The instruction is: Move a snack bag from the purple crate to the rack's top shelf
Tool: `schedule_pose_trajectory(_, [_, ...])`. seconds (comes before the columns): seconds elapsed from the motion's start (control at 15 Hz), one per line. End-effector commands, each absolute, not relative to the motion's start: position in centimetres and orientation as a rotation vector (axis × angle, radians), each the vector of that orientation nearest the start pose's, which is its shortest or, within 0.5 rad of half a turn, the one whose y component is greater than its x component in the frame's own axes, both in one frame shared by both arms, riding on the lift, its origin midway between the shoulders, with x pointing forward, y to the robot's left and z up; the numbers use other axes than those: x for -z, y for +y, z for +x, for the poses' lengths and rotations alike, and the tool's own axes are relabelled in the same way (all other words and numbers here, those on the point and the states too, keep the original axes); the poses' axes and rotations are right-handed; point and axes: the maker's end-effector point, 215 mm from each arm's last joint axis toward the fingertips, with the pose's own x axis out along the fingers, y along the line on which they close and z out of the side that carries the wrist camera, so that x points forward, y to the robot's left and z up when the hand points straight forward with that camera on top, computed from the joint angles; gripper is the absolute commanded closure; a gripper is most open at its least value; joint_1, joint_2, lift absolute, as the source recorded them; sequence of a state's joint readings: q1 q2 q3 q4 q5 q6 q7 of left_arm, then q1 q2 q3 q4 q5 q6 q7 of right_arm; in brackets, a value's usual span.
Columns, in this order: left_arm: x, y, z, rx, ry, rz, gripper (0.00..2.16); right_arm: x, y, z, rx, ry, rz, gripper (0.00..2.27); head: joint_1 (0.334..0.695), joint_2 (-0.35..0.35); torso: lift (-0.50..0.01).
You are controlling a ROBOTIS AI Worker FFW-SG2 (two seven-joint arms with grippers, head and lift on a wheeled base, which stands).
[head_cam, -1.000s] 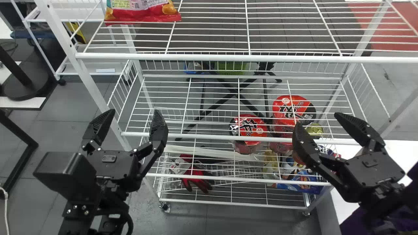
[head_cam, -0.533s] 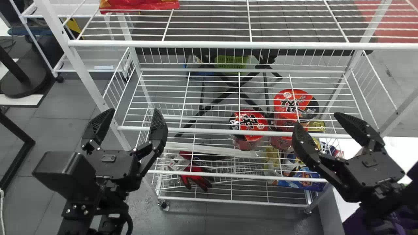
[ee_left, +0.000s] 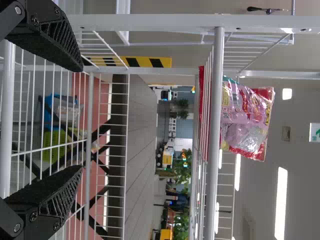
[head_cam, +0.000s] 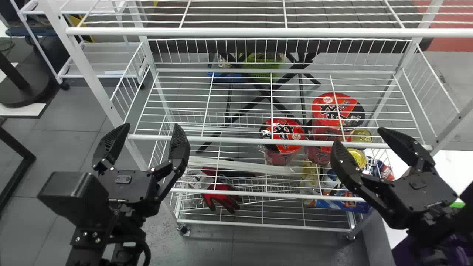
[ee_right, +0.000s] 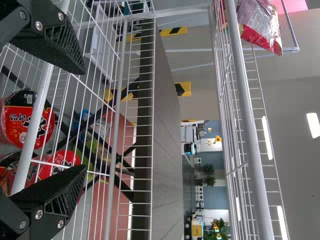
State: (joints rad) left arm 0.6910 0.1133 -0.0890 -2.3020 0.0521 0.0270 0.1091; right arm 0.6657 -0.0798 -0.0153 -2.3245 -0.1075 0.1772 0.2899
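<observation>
Picking seems the step ahead: left pincer [head_cam: 152, 125] and right pincer [head_cam: 358, 136] gape empty; the right should next reach into the purple crate [head_cam: 408, 255], lower right.

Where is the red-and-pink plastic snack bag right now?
In the left wrist view, the snack bag rests on the white wire top shelf, toward its left end, near the rack's white left front post.

Left hand [head_cam: 152, 126]: fingers apart | snack bag [ee_left: 245, 112]: on top shelf [ee_left: 212, 185]
</observation>
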Motion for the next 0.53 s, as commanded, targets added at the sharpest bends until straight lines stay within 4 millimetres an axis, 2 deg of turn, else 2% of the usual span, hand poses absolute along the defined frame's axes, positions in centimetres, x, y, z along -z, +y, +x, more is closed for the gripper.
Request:
schedule_pose_trajectory(0.0, [28.62, 20.40, 39.51, 0.033, -0.005, -0.022, 0.13, 30.29, -16.77, 39.32, -0.338, 0.084, 0.049, 0.16, 0.695, 0.051, -0.365])
schedule_pose_trajectory(0.47, [28.67, 20.32, 39.29, 0.034, -0.001, -0.024, 0.14, 30.46, -16.81, 39.18, -0.339, 0.089, 0.050, 0.16, 0.695, 0.052, -0.394])
